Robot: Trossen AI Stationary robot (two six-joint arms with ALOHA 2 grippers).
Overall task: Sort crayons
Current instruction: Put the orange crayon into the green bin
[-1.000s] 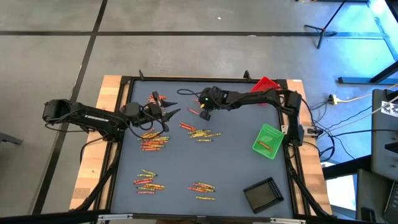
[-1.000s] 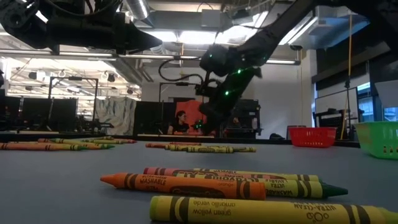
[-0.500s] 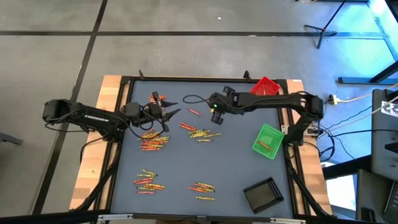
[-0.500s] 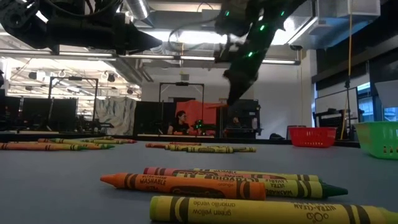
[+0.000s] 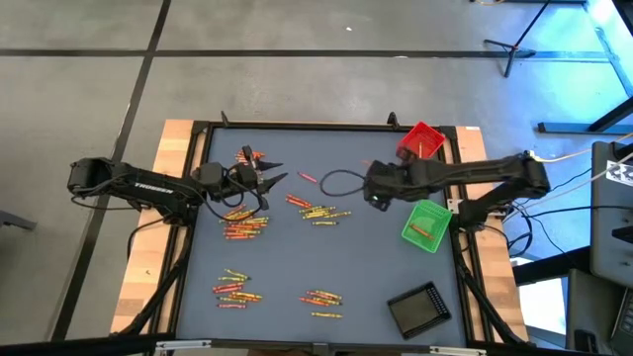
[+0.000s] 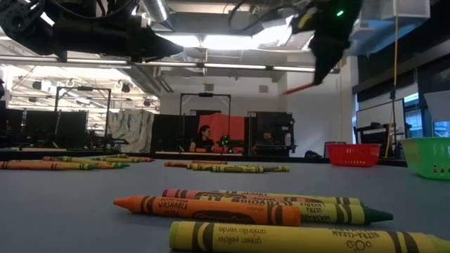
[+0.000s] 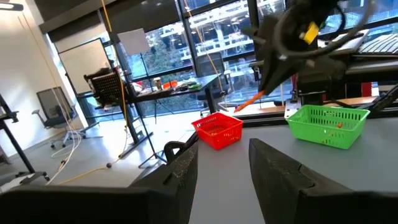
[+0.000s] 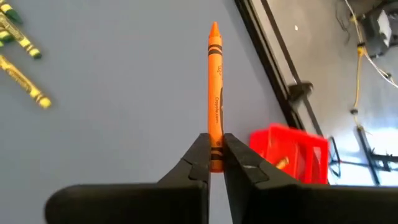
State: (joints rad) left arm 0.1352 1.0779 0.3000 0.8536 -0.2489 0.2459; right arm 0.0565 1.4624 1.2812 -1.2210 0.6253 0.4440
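Mostly unsorted: clusters of crayons (image 5: 315,211) lie on the table (image 5: 376,277), few inside the red tray (image 5: 420,139) and green tray (image 5: 427,222), while right gripper (image 8: 215,163) clamps one orange crayon (image 8: 214,93) aloft near those trays; left gripper (image 5: 265,179) hovers spread, empty.

From overhead the crayons (image 5: 244,227) are just tiny sticks – can still tell reds from yellows. The right gripper (image 6: 320,53) is a smear well above the table, cut by the top edge. The green yellow crayon (image 6: 309,239) runs off the bottom.
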